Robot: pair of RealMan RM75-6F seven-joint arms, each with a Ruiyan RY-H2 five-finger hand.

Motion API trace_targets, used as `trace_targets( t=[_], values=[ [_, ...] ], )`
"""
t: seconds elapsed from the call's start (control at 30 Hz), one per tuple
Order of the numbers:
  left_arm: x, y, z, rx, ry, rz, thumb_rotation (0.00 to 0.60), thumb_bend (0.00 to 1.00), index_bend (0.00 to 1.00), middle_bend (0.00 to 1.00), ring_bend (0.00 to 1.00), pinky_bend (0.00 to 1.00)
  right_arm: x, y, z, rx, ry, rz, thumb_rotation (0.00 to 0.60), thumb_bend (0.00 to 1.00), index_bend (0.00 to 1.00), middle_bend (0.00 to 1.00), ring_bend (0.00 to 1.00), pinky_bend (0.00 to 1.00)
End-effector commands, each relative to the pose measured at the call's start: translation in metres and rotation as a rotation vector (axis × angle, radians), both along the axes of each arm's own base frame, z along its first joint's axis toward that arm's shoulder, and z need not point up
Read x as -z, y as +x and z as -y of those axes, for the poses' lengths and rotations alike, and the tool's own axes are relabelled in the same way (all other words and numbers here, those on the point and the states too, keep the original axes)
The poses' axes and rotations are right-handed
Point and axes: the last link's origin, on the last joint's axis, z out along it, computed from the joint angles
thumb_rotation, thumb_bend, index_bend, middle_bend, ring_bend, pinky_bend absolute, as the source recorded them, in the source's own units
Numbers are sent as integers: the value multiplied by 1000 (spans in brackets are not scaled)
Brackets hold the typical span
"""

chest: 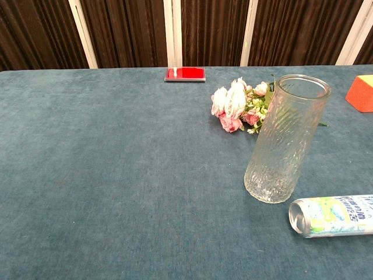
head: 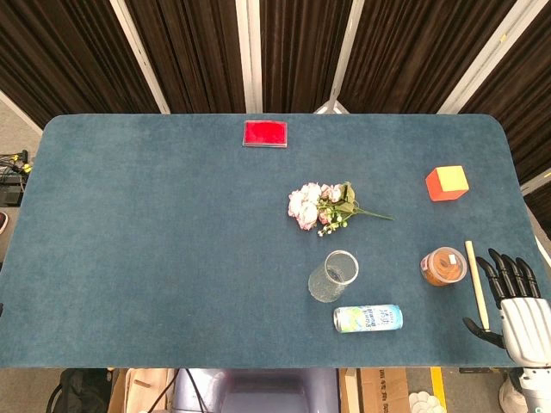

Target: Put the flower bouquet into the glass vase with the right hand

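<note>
The right hand (head: 519,303) is seen at the right edge of the tabletop (head: 155,249), fingers spread and holding nothing. The flower bouquet (head: 325,206) lies flat, just behind the upright glass vase (head: 332,276). A wide bare stretch is left on the left. Print on the toppled can (head: 368,318) cannot be read. A wooden stick (head: 476,282) and a jar (head: 443,266) are found near the hand.

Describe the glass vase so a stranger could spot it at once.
On the blue felt table, look right of centre, near the front edge. The tall clear ribbed glass vase stands upright, between the pink flower bouquet behind and the green drink can lying in front. It alone is tall and transparent.
</note>
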Motion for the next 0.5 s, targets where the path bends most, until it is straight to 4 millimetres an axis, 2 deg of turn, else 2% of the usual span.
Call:
trace_targets(
  t=[0.03, 0.5],
  values=[
    [0, -1, 0, -4, -4, 0, 600, 349, 135, 0, 0, 60, 1, 0, 0, 1, 2, 1, 600, 110, 104, 42, 31, 0],
    [-3, 1, 3, 15, 9, -4, 600, 349, 135, 0, 0, 60, 1, -1, 1, 6, 5, 8, 600, 110, 104, 42, 31, 0]
  ],
)
